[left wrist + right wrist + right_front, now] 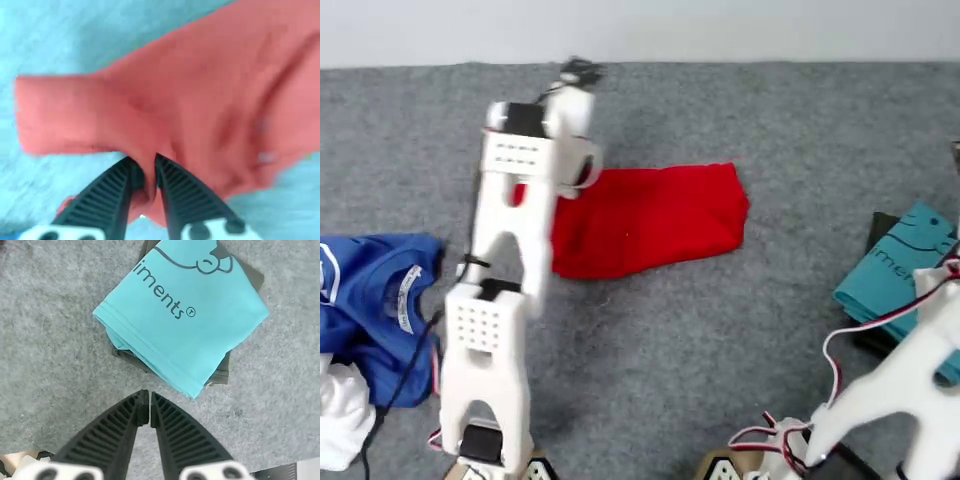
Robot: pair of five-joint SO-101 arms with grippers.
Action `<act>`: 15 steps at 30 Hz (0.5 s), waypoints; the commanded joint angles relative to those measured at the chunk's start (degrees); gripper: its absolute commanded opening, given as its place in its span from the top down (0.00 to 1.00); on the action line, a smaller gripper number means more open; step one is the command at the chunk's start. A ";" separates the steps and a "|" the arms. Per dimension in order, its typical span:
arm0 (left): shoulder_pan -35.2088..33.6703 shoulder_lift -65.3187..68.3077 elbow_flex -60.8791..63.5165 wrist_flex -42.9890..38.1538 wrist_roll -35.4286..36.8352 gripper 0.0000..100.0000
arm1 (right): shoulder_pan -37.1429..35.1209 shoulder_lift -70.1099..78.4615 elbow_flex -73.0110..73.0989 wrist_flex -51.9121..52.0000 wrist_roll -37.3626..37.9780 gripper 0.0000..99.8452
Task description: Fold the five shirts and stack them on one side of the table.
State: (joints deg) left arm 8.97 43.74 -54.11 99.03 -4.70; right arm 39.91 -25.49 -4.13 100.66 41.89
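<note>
Red shirt (650,220) lies at mid-table on the grey surface (720,350), folded into a rough rectangle; its left end is hidden behind the left arm (510,250). Left gripper (145,167) pinches a raised fold of the red cloth. Teal shirt (185,315), folded and printed, rests on a dark shirt (221,371) visible at its edges alone; the high view cuts this stack off at the right. Right gripper (149,400) hangs just beside it, jaws pressed together on nothing. Blue shirt (370,300) and white shirt (340,410) lie crumpled, cut off at the left edge.
</note>
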 commanded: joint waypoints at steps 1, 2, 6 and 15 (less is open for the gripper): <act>7.91 -5.98 -0.66 0.26 3.34 0.99 | 0.31 -2.51 -0.18 1.80 0.35 0.98; 9.49 -6.07 -0.66 -0.62 4.31 0.99 | 0.31 -2.59 -0.18 1.89 0.35 0.98; 14.07 -5.98 -0.22 -6.15 8.18 0.98 | 0.57 -2.59 -0.18 1.98 0.35 0.99; 19.43 0.44 -0.66 -17.85 10.29 0.98 | 0.57 -2.59 -0.18 2.07 0.26 0.99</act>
State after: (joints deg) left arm 26.99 43.56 -53.93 84.44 4.97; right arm 40.09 -26.46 -4.13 100.66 41.89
